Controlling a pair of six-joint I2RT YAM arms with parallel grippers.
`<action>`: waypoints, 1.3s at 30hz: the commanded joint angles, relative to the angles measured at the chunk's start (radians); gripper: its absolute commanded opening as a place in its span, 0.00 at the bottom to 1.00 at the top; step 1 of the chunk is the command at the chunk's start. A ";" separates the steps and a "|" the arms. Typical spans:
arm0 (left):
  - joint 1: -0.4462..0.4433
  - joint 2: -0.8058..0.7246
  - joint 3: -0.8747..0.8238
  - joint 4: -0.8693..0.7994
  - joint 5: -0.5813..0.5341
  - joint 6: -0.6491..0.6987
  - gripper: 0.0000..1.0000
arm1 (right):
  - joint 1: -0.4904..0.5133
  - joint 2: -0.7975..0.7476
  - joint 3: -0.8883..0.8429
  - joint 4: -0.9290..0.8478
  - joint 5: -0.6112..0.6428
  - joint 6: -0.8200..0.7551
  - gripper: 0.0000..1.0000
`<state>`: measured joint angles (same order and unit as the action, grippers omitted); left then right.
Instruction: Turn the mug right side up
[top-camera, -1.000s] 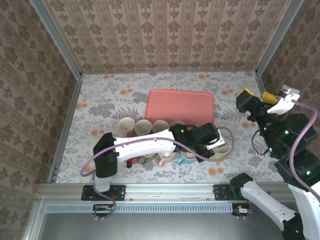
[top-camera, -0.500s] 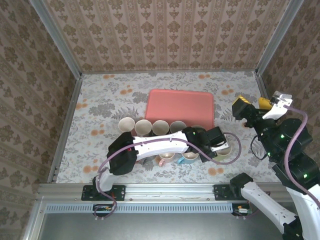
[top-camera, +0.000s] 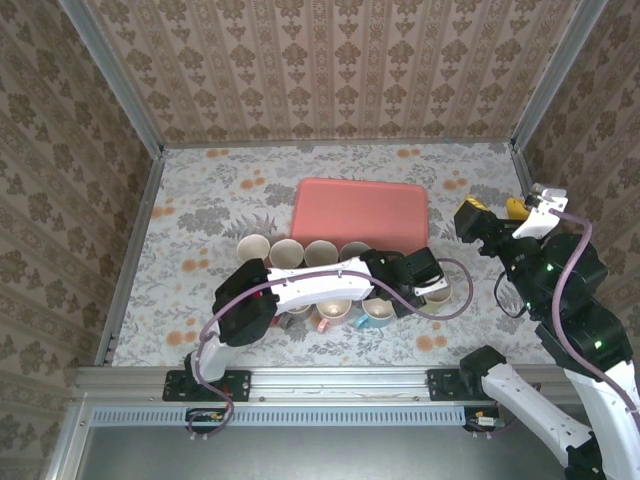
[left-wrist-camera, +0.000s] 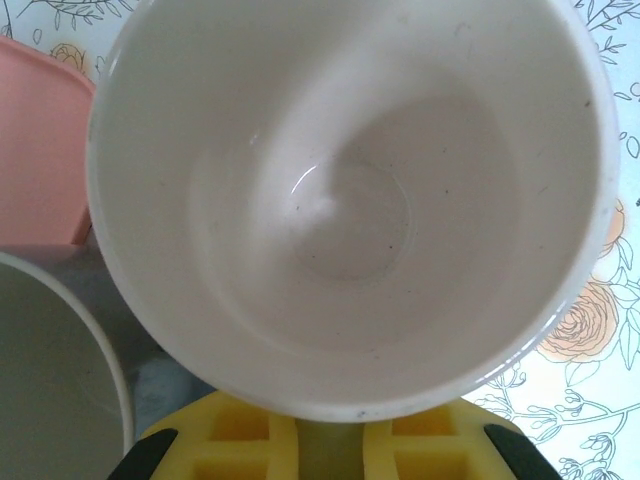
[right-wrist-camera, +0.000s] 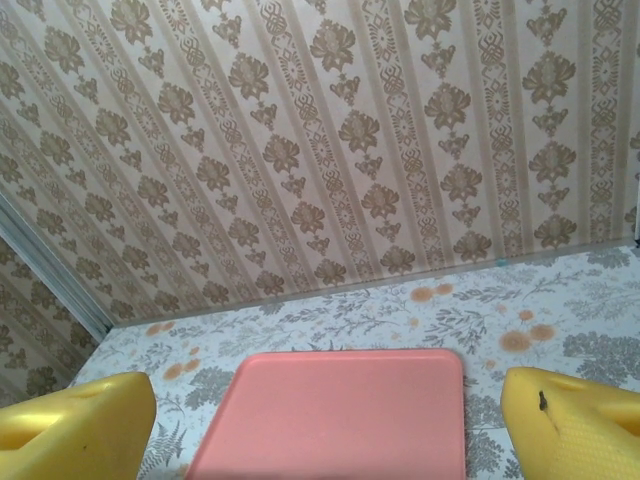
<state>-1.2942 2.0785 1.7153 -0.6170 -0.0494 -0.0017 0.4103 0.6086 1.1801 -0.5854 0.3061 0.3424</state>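
The pale yellow-green mug (top-camera: 438, 294) is mouth-up at lower right of centre in the top view, at the right end of the row of cups (top-camera: 300, 254) just below the pink tray (top-camera: 360, 210). The left gripper (left-wrist-camera: 332, 430) is clenched on its handle. The right gripper (top-camera: 493, 210) hangs released near the right edge, its yellow fingers (right-wrist-camera: 75, 425) spread wide above the floral table (top-camera: 220, 190).

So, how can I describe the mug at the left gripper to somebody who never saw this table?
Find the pink tray. Near its front right corner, the mug stands at the right end of the near row of mugs. Unlike its neighbours, it has the left gripper shut on its handle; it is pale yellow-green, empty and mouth up.
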 joint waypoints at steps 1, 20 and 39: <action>0.010 -0.040 -0.010 0.052 0.015 0.027 0.02 | -0.004 0.003 -0.022 0.028 -0.007 -0.013 0.91; 0.038 -0.071 -0.055 0.048 0.067 0.052 0.17 | -0.004 0.042 -0.051 0.044 -0.014 -0.004 0.91; 0.035 -0.142 -0.083 0.064 0.059 0.035 0.32 | -0.004 0.060 -0.047 0.076 -0.022 0.008 0.91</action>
<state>-1.2671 2.0071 1.6447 -0.5667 0.0109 0.0307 0.4103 0.6662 1.1347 -0.5266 0.3019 0.3435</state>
